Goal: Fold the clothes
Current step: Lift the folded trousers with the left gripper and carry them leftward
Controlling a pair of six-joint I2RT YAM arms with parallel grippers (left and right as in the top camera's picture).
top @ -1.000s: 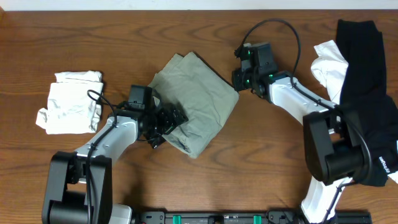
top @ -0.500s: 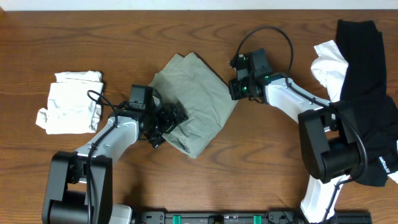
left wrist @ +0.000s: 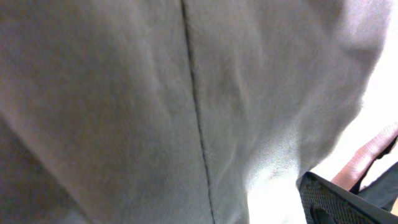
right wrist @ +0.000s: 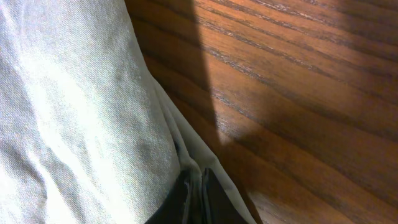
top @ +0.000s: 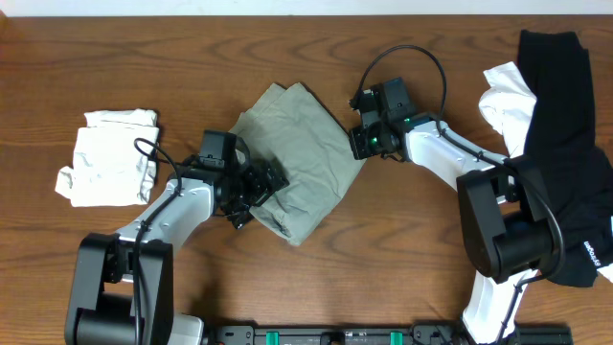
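We judge one white garment (top: 110,158) done at left. The green cloth (top: 302,158) lies mid-tabletop (top: 412,259), half-folded: right jaws pinch its edge, left jaws wide open against it, holding nothing. The black-and-white pile (top: 560,144) remains.

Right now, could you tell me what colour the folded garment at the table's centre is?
Plain sage green, unpatterned folded garment; clearest in the overhead view.
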